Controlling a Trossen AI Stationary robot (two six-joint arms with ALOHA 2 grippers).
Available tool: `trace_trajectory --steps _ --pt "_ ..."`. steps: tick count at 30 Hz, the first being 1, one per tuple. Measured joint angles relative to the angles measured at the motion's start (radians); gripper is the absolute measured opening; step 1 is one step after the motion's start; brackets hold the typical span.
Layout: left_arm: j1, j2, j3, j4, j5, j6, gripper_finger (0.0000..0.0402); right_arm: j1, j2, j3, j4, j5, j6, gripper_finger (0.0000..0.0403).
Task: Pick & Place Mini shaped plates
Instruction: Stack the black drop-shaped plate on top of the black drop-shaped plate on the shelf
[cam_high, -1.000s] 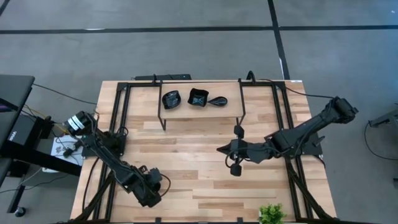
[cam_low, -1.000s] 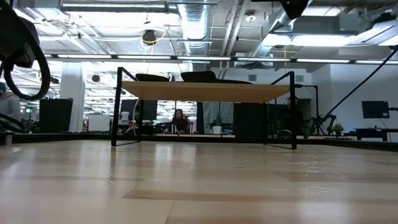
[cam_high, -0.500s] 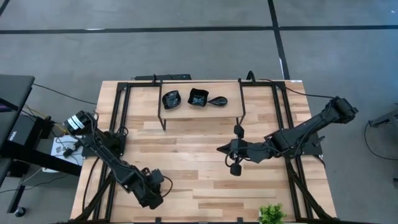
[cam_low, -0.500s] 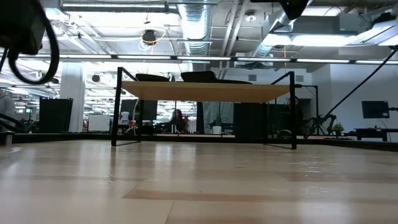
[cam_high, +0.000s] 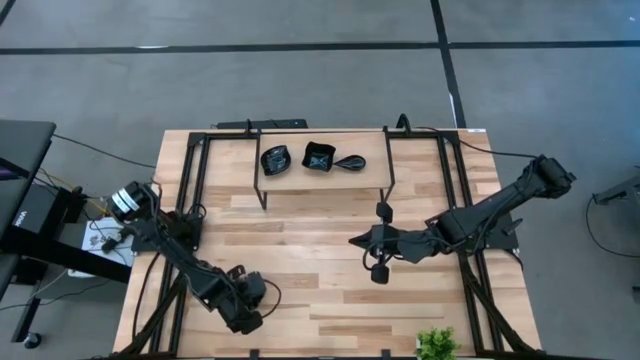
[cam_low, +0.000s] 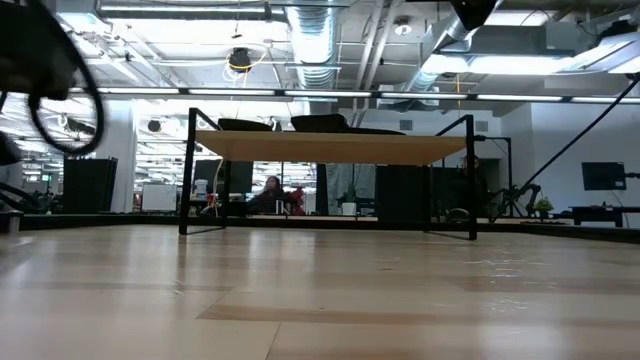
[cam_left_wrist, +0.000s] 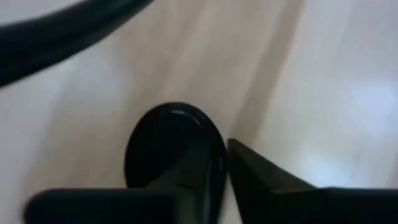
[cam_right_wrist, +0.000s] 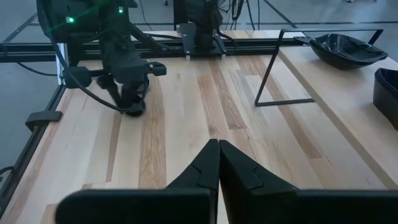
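While the left gripper (cam_left_wrist: 227, 165) has its jaws closed onto a small black plate (cam_left_wrist: 168, 146) low on the bench (cam_high: 330, 290), well apart from the raised shelf (cam_high: 370, 160), three more plates (cam_high: 318, 158) sit on that shelf; right gripper (cam_right_wrist: 218, 149) jaws shut, empty, nearer it

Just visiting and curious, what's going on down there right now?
Left gripper closing on a black plate on the table. Right gripper shut, waiting mid-table. Three plates on the shelf. Nothing in the way.

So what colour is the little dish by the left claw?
Shiny black dish, clearest in the left wrist view.
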Motion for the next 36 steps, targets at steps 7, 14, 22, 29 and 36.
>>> trace_trajectory --steps 7,14,22,29,36 --pt "0.084 -0.007 0.066 0.0 -0.029 0.181 0.0007 0.0 0.0 0.0 0.0 0.0 -0.002 0.0001" --pt "0.302 -0.008 0.304 0.009 -0.071 0.735 0.0006 0.005 -0.007 0.0 -0.01 -0.004 -0.001 0.0001" --pt "0.633 -0.009 0.505 0.104 0.053 1.221 0.0007 0.135 -0.137 -0.03 -0.29 -0.01 0.111 0.0001" --pt "0.867 0.003 0.527 0.288 0.157 1.402 0.0007 0.194 -0.262 -0.244 -0.269 0.173 0.196 0.0001" --pt "0.986 0.112 0.528 0.54 0.243 1.493 0.0008 0.109 -0.4 -0.34 -0.263 0.183 0.257 0.0001"
